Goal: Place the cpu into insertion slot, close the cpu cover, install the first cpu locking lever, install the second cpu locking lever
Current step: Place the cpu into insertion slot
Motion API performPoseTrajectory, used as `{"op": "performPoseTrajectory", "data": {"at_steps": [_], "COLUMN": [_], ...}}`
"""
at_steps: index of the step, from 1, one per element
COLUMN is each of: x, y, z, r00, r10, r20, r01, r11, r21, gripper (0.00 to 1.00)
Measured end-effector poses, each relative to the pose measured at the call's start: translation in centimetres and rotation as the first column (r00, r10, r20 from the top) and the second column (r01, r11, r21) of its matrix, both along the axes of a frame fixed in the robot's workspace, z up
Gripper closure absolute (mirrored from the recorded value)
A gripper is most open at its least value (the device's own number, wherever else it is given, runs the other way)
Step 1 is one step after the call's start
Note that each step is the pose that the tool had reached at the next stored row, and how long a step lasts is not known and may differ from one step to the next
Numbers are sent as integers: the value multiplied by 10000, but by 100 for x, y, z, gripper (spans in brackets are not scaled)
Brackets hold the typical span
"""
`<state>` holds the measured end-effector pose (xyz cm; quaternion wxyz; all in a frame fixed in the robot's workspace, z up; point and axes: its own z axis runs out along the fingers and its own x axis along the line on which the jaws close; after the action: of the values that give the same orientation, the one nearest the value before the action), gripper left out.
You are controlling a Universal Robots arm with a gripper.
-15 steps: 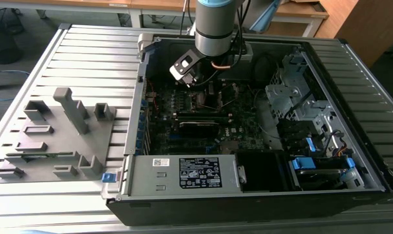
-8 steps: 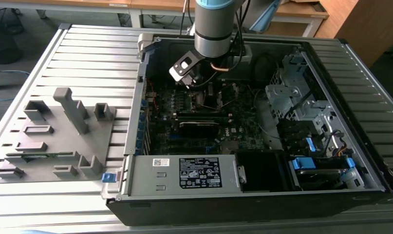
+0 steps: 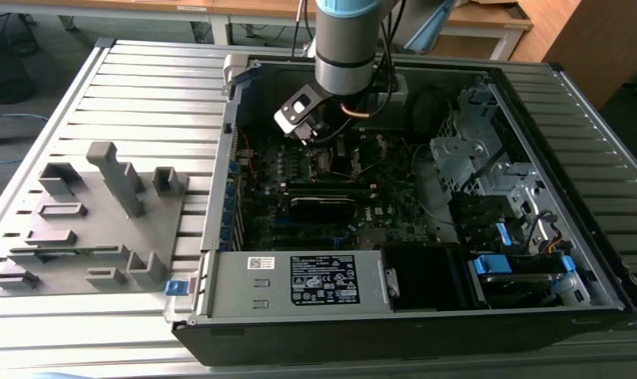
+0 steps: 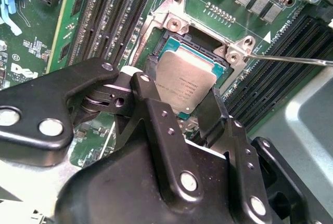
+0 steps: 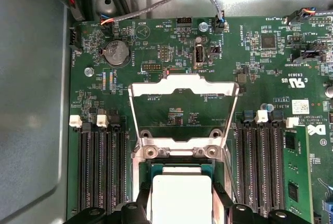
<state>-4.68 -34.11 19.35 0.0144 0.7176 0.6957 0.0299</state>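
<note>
1. On my exterior feed, an open computer case (image 3: 402, 339) lies on its side on a grey slatted table (image 3: 139, 87).
2. At the exterior view's left of the case I see a grey fixture plate (image 3: 176, 229) with upright blocks and slots, resting on the slats.
3. Inside the case, a silver power supply (image 3: 245, 288) with a label sits along the near wall. Blue clips (image 3: 490, 264) show at its right, and a metal drive cage (image 3: 466, 150) stands farther back.
4. In the first wrist view I can make out the green motherboard (image 5: 260, 73), a coin battery (image 5: 115, 52) and banks of long black memory slots (image 5: 101, 167).
5. Wooden desks (image 3: 487, 16) stand behind the table.
</note>
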Motion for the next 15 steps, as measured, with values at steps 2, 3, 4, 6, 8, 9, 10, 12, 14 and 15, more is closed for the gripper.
{"op": "performPoseTrajectory", "data": {"at_steps": [2,3,4,6,8,9,10,12,14,15], "x": [0,0,-1,0,-1,-1,-2,-2,-1,-2], "y": [0,0,0,0,-1,-1,-1,-1,0,0], "z": [-1,-1,-2,-7,-11,-12,-14,-16,-17,-17], "r00": [10000,10000,10000,10000,10000,10000,10000,10000,10000,10000], "r10": [0,-1,-1,-1,0,0,0,-1,-1,-1], "r20": [-2,-2,-1,-1,-3,-4,-4,-3,-1,-1], "r01": [0,1,1,1,0,0,0,1,1,1], "r11": [10000,10000,10000,10000,10000,10000,10000,10000,10000,10000], "r21": [-1,1,4,5,2,1,0,2,4,4], "gripper": [46,46,46,46,46,46,46,46,46,46]}}
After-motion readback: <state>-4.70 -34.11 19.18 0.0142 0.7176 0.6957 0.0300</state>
